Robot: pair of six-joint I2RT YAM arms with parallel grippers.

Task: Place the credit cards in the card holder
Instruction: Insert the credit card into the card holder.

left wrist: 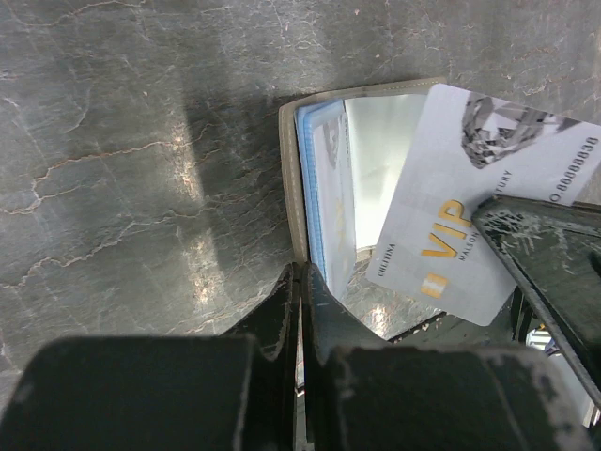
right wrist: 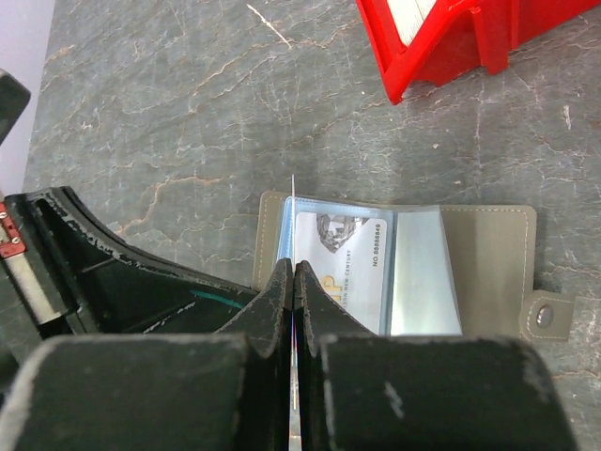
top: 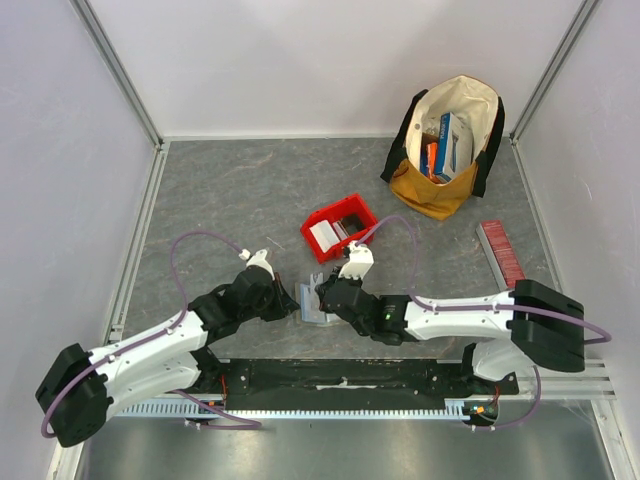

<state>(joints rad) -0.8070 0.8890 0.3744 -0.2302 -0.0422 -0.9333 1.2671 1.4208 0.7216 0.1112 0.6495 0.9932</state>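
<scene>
Right pincer [right wrist: 294,282] pressed together on white plastic VIP card [left wrist: 451,216], which is edge-on and barely legible in its own view. Left pincer [left wrist: 300,282] pinches near edge of grey-olive card holder [right wrist: 488,254], open on grey surface [top: 230,190]. Similar card [right wrist: 352,258] sleeved inside.

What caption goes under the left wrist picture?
Left end effector pinches the open card holder while the right end effector holds a VIP credit card over it.
</scene>
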